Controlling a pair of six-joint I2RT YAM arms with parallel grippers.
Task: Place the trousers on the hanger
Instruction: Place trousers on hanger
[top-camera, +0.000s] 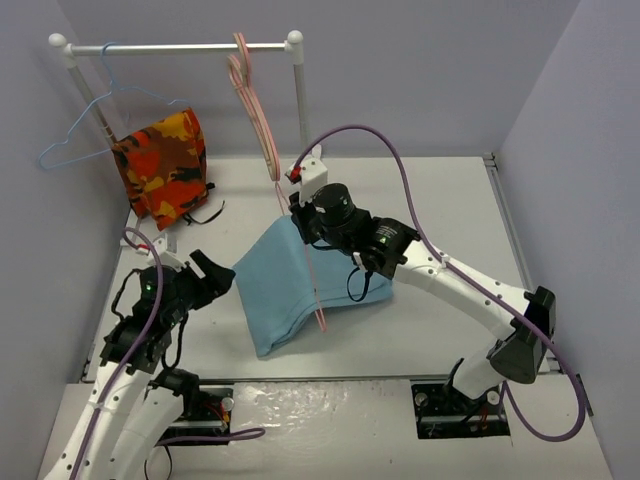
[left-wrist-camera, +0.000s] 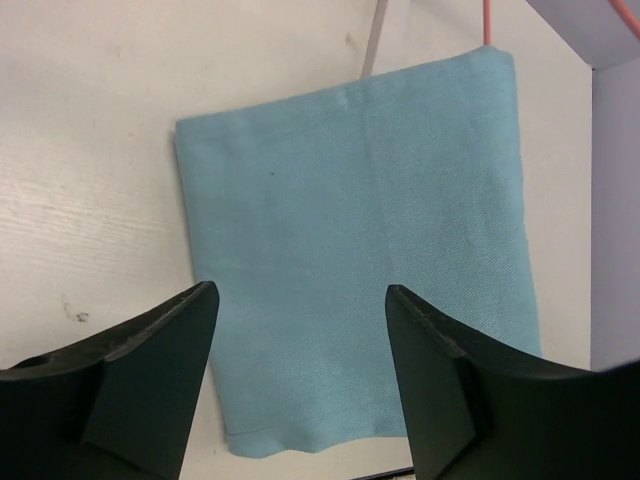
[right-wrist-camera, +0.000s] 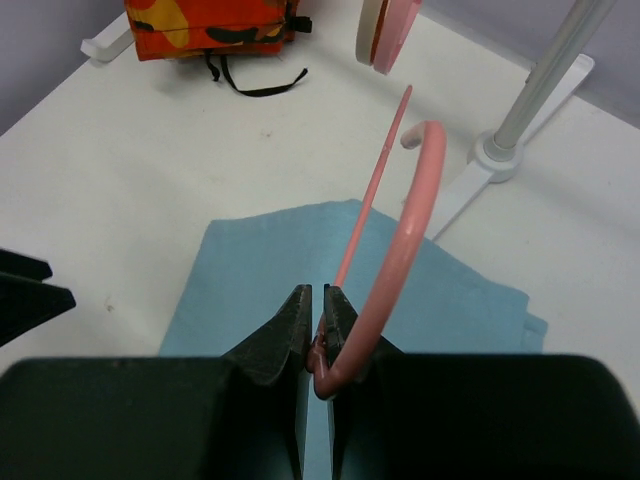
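The light blue trousers (top-camera: 285, 285) lie folded flat on the table. My right gripper (top-camera: 302, 212) is shut on the thin salmon-pink wire hanger (top-camera: 316, 295), held above the trousers' right part. In the right wrist view the jaws (right-wrist-camera: 317, 293) pinch the wire at the base of the hook (right-wrist-camera: 400, 250), over the trousers (right-wrist-camera: 250, 280). My left gripper (top-camera: 215, 275) is open and empty at the trousers' left edge. In the left wrist view its gripper (left-wrist-camera: 300, 295) hovers over the near end of the trousers (left-wrist-camera: 350, 200), and a bit of hanger wire (left-wrist-camera: 487, 20) shows at the top.
A white rack (top-camera: 180, 47) stands at the back, holding a blue wire hanger (top-camera: 75, 140) and thicker pink and beige hangers; an orange, red and yellow patterned cloth (top-camera: 165, 165) sits on the table by its left end. The rack's right foot (top-camera: 305, 165) is just behind my right gripper.
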